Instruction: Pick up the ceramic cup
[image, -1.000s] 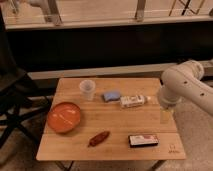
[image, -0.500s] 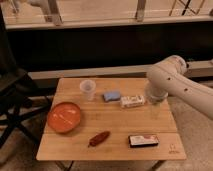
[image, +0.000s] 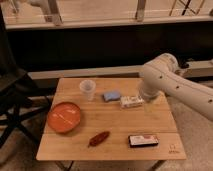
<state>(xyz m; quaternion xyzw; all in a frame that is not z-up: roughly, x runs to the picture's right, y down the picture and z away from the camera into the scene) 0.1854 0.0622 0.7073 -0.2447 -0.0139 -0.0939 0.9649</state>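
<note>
The robot's white arm (image: 172, 82) has swung leftward over the last second. Earlier its elbow sat past the table's 3 o'clock edge; now it arches over the right part of the wooden table (image: 165, 127). The gripper (image: 146, 101) hangs at the arm's lower end, just at the right end of the white bottle (image: 131, 102). That places it at about 2 o'clock from the table's centre. Its fingers are hard to make out against the arm, but they stand apart and nothing is held between them.

The ceramic cup (image: 87, 89) has not moved. It stands upright at about 11 o'clock on the tabletop, near the far edge and well apart from the gripper. The blue pad (image: 111, 95) and the white bottle lie between the cup and the gripper.

Everything else on the table lies where it did before. The orange bowl (image: 64, 117) sits at 9 o'clock, toward 7 o'clock from the cup. A reddish-brown oblong item (image: 99, 138) lies tilted at 7 o'clock near the front edge. A dark box with a white label (image: 143, 140) lies flat at 5 o'clock. A black swivel chair (image: 11, 102) stands off the table's 9 o'clock side.
</note>
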